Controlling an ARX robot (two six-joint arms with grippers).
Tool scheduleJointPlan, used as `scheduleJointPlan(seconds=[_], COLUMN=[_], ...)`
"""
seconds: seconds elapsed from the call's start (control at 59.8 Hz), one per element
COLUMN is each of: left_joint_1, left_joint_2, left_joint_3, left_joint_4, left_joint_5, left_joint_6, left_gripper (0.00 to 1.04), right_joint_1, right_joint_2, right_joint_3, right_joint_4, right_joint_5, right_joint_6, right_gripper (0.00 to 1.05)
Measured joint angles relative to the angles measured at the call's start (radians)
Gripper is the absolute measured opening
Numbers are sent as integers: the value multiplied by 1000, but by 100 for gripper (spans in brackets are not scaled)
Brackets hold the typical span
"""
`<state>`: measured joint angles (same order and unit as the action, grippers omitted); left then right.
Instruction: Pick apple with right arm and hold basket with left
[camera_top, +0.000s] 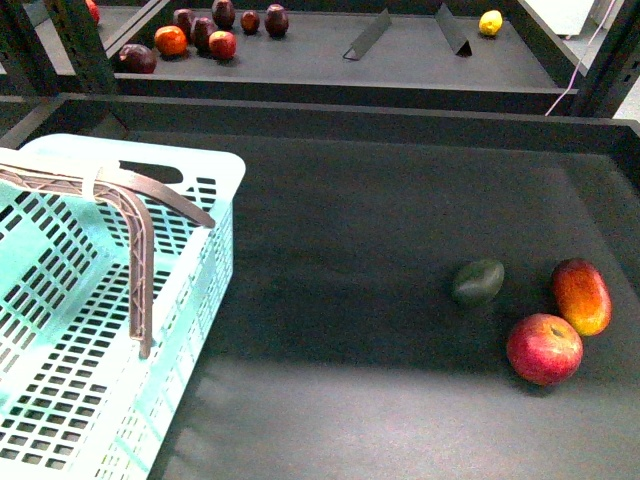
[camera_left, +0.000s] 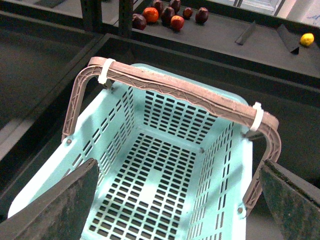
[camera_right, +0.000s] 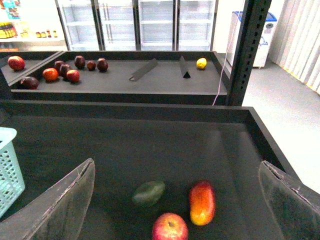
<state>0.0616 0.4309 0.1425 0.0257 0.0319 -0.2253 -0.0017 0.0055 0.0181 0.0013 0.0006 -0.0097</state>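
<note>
The apple (camera_top: 544, 348), round and red with yellowish patches, lies on the dark shelf at the front right; it also shows in the right wrist view (camera_right: 170, 227). My right gripper (camera_right: 177, 200) is open and hangs above it, apart from it. The aqua basket (camera_top: 212, 168) stands at the left, its brown-grey handles (camera_top: 140, 240) bound with white zip ties. In the left wrist view my open left gripper (camera_left: 177, 200) hangs above the empty basket (camera_left: 222, 200), on the near side of its handles (camera_left: 180, 90). Neither arm shows in the front view.
A red-orange mango (camera_top: 582, 295) and a dark green avocado (camera_top: 478, 282) lie close to the apple. The raised shelf rim (camera_top: 330, 115) runs behind. The far shelf holds several dark red fruits (camera_top: 200, 35), a yellow lemon (camera_top: 490, 22) and two dividers (camera_top: 368, 36).
</note>
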Motion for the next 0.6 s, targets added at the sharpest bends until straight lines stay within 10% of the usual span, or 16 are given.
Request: scheduleJointPlan(seconds=[0.151, 0.602], left_joint_1=[71, 20], left_joint_2=[470, 1140], left_joint_3=[186, 558], left_joint_4=[213, 294], left_joint_5=[171, 204], left_joint_6=[-292, -803], left_gripper=[98, 98], right_joint_1=[0, 0], right_joint_2=[0, 0], right_joint_3=[0, 0], right_joint_4=[0, 0], right_joint_5=[0, 0], right_joint_6=[0, 0], right_gripper=[96, 96])
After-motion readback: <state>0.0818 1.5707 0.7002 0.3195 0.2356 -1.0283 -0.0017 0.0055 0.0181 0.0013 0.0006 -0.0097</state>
